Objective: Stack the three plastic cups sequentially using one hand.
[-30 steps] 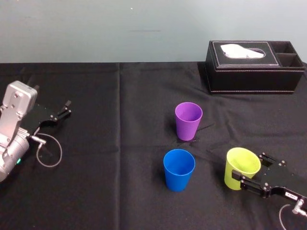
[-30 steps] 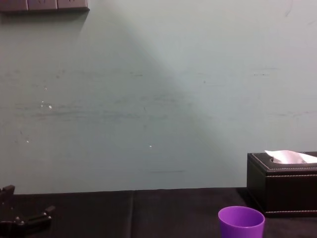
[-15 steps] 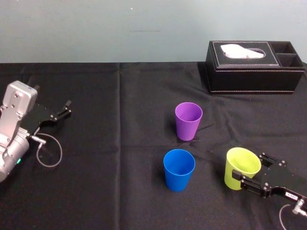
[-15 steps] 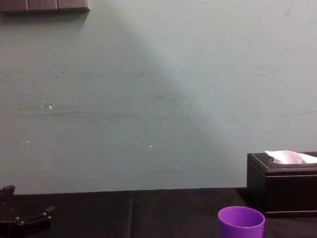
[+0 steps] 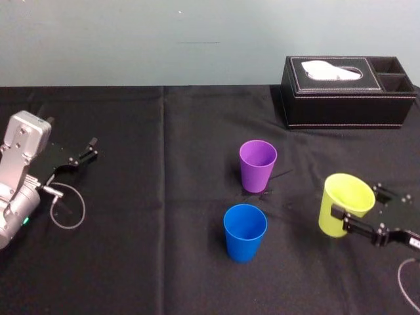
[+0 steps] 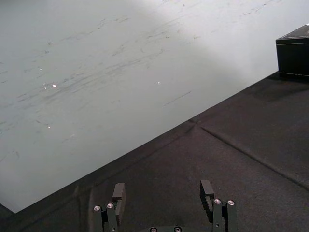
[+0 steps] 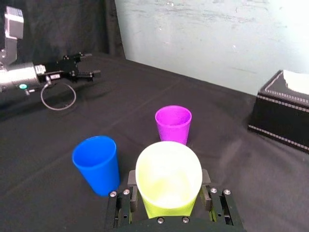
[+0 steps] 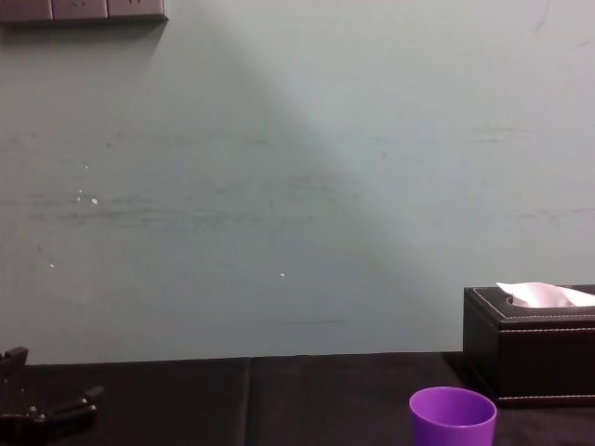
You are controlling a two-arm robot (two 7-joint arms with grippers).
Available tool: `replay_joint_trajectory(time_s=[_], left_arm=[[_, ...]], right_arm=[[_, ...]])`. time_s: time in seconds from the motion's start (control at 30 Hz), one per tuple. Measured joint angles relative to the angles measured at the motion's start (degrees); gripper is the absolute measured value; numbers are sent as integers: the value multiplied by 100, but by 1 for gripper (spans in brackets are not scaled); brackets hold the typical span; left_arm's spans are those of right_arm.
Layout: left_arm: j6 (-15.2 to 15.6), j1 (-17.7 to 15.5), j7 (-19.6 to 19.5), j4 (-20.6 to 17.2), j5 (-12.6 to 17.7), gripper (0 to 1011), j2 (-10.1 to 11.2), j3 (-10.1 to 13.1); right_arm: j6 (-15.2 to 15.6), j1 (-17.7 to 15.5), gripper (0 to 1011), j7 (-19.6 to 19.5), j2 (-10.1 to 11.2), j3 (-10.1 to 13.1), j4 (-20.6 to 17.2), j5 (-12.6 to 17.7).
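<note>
Head view, what changed: the yellow-green cup (image 5: 342,197) sits higher and more toward 2 o'clock than a second ago, and the right gripper (image 5: 359,209) went with it.
Head view, what it means: I think the cup is off the black table (image 5: 164,262) now, so the pick-up is done and the carry can start.
Head view, other cups: the blue cup (image 5: 245,231) stands at 9 o'clock from the yellow-green one. The purple cup (image 5: 257,165) stands at 12 o'clock from the blue one. Neither has moved.
Head view, other arm: the left gripper (image 5: 85,149) rests far out at 9 o'clock, same as before.
Left wrist view: the left gripper (image 6: 161,191) has its jaws spread wide with nothing between them. The head view shows this too.
Right wrist view: the right gripper (image 7: 169,176) pinches the yellow-green cup (image 7: 168,179), one jaw on each side. You can look down into the cup, and nothing is in it. The head view hides only the tip of the far jaw behind the cup.
Chest view: the purple cup (image 8: 453,416) shows from the side, with the tissue box (image 8: 530,344) at 2 o'clock from it.
</note>
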Motion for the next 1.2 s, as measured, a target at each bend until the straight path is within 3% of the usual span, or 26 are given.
replay_joint_trajectory(time_s=[0.13, 0.23, 0.27, 0.33, 0.4, 0.57, 0.77, 1.03, 1.2], left_arm=[[0, 0, 0, 0, 0, 1011, 0, 0], [0, 0, 0, 0, 0, 1011, 0, 0], [0, 0, 0, 0, 0, 1011, 0, 0], [0, 1, 0, 0, 0, 1011, 0, 0], [0, 0, 0, 0, 0, 1011, 0, 0], [0, 0, 0, 0, 0, 1011, 0, 0], [0, 0, 0, 0, 0, 1011, 0, 0], [0, 0, 0, 0, 0, 1011, 0, 0], [0, 0, 0, 0, 0, 1011, 0, 0]], right_arm=[[305, 205, 734, -58, 126, 4, -182, 104], [563, 637, 734, -104, 199, -208, -245, 123], [563, 637, 734, -104, 199, -208, -245, 123], [727, 1071, 734, -142, 190, -467, -228, 112], [801, 1294, 734, -160, 150, -603, -179, 99], [990, 1933, 734, -210, -28, -1023, -1, 36], [1242, 2841, 734, -267, -386, -1656, 425, -146], [1357, 3503, 734, -241, -709, -2145, 933, -307], [1378, 3715, 734, -238, -835, -2303, 1146, -389]])
